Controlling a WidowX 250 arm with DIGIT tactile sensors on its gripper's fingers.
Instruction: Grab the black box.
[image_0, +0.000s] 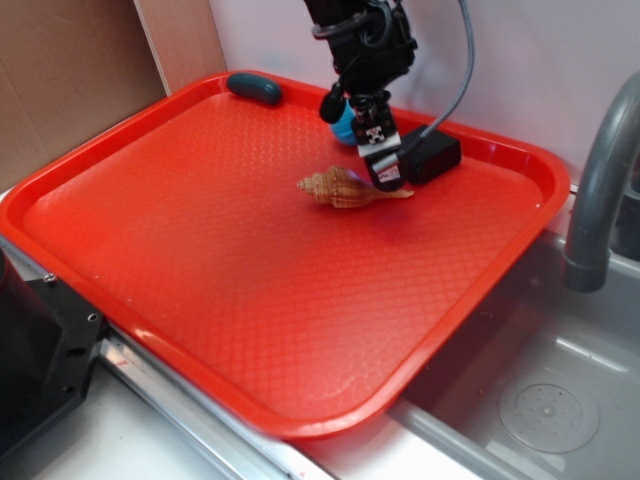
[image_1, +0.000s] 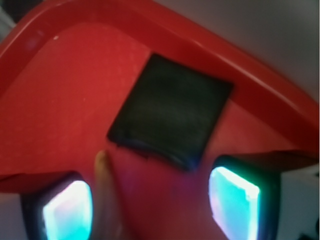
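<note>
The black box (image_0: 432, 158) lies flat on the red tray (image_0: 200, 280), far over toward the tray's back right rim and close to the white wall behind it. In the wrist view the black box (image_1: 171, 112) fills the middle of the picture as a dark, slightly skewed square, with the tray's raised rim (image_1: 260, 95) running just beyond it. The hand (image_0: 372, 150) hangs just beside the box on its left, its lower tip down near the tray and close to the box's near corner; from where I stand I cannot say for sure whether it touches the box. Seen from the wrist, the two fingertips (image_1: 67, 212) glow pale teal at the bottom corners, spread wide apart with nothing between them, and the box sits ahead of the gap rather than inside it, so the hand is released. A tan spiral seashell (image_0: 345, 187) lies on the tray right in front of the hand, its pointed end toward the right. A blue ball (image_0: 345, 124) peeks out from behind the hand. A dark teal oblong thing (image_0: 254, 88) rests in the tray's far left corner, well apart from the rest. To the right of the tray stands a grey faucet (image_0: 600, 170) over a steel sink (image_0: 520, 400).
</note>
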